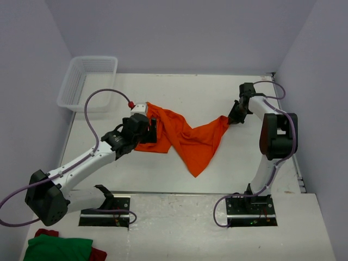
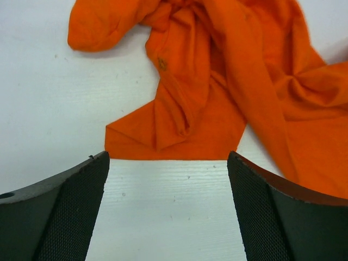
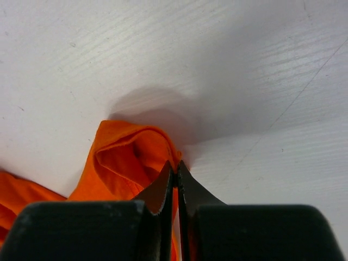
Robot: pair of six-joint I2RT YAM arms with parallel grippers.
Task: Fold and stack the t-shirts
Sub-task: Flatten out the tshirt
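Top external view: one plain bright orange fabric t-shirt (image 1: 185,138) lies crumpled and unfolded on the white table top (image 1: 190,92), stretched in a band between the two arms. Its left end is bunched just beside the left gripper (image 1: 147,129). Its right end is drawn out to a narrow corner that meets the right gripper (image 1: 232,116). A pointed lobe of the cloth hangs toward the near edge of the table.

Left wrist view: the left claw stands spread wide with nothing between its padded fingers (image 2: 76,206). A straight edge of the t-shirt lies flat on the table just beyond the fingertips and runs across the gap between them. The rest of the garment is heaped in folds farther out and to the right, and part of it passes behind the right-hand finger.

Right wrist view: the right claw is pressed together and pinches a rolled fold of the t-shirt at its tips. Orange cloth bulges out to the left of the tips and shows in the slit between the fingers.

Other items noted: a clear mesh plastic basket (image 1: 87,81) at the far left corner, well apart from the garment, and a pile of green and red cloth (image 1: 57,247) at the near left.
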